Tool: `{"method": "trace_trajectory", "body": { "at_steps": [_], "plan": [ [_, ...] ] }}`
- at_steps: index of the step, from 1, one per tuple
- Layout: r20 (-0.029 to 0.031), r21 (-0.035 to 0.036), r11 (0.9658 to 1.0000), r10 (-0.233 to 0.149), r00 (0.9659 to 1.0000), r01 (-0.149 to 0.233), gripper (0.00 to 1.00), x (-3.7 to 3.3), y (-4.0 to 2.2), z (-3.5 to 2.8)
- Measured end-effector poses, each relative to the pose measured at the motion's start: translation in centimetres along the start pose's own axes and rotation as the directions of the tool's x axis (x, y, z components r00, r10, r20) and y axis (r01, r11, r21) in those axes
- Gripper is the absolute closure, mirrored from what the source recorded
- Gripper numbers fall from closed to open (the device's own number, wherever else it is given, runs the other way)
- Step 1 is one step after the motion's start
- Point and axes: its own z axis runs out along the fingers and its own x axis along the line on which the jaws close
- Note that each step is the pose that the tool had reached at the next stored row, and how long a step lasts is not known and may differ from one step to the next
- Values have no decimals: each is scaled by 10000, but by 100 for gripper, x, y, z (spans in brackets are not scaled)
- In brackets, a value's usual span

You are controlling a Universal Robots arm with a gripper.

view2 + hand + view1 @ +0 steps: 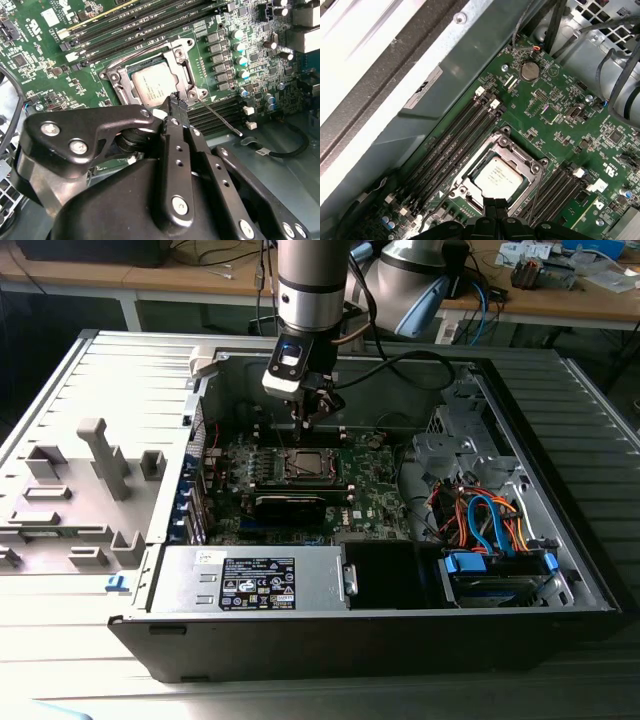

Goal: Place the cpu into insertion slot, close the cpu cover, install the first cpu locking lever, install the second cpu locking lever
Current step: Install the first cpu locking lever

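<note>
Gripper [176, 102]: fingers pressed together, holding nothing, tips just over a corner of the cpu cover [184, 56]. Beneath them, the cpu [152, 86] sits in the insertion slot [118, 79], cover down. Beside the tips, a locking lever [220, 117] appears unlatched. Seating it likely calls for steady downward pressure on the rod, clear of the circuit board [45, 60].

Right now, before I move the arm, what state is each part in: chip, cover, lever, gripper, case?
Chip: seated flat, top bare.
Cover: down, framing the chip.
Lever: swung out sideways, looks unlatched.
Gripper: shut, tip at the cover's corner.
Case: side open.
</note>
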Motion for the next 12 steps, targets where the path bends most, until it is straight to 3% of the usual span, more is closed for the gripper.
{"method": "trace_trajectory", "body": {
  "at_steps": [12],
  "plan": [
    [10,-8,9993,-362,9993,362,89,0,0,0]
  ]
}}
